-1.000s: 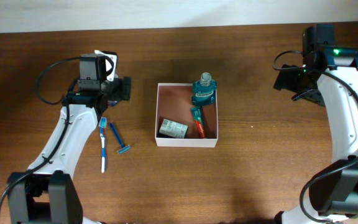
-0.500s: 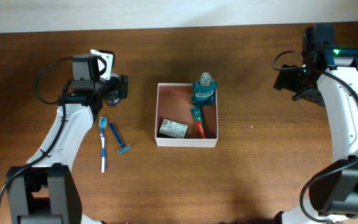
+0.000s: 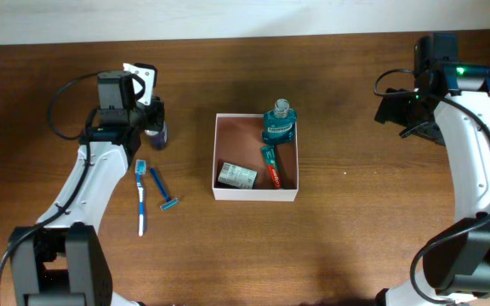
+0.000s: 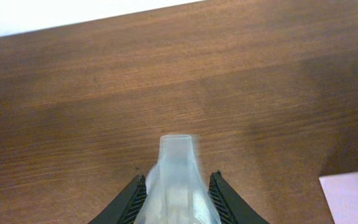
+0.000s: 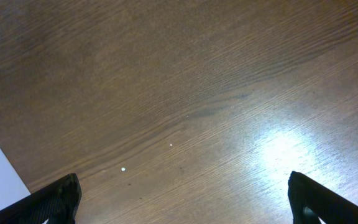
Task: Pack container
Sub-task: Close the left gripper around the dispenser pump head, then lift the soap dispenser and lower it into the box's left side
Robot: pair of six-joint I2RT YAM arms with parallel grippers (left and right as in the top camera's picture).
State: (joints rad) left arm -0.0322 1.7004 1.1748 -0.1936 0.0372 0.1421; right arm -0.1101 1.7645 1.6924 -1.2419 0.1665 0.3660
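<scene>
Fingers of the left gripper are set narrow, pressed against both sides of a small translucent bottle, left of the container. The bottle's top projects past the fingertips, which I judge keeps the grip on the body. I cannot tell whether it has left the table. I hold the right gripper wide apart and empty at far right, clear of the transfer path. The container holds a teal bottle, tube and packet. Its far-left floor is free, which I judge the best drop point. Toothbrush and razor wait outside.
</scene>
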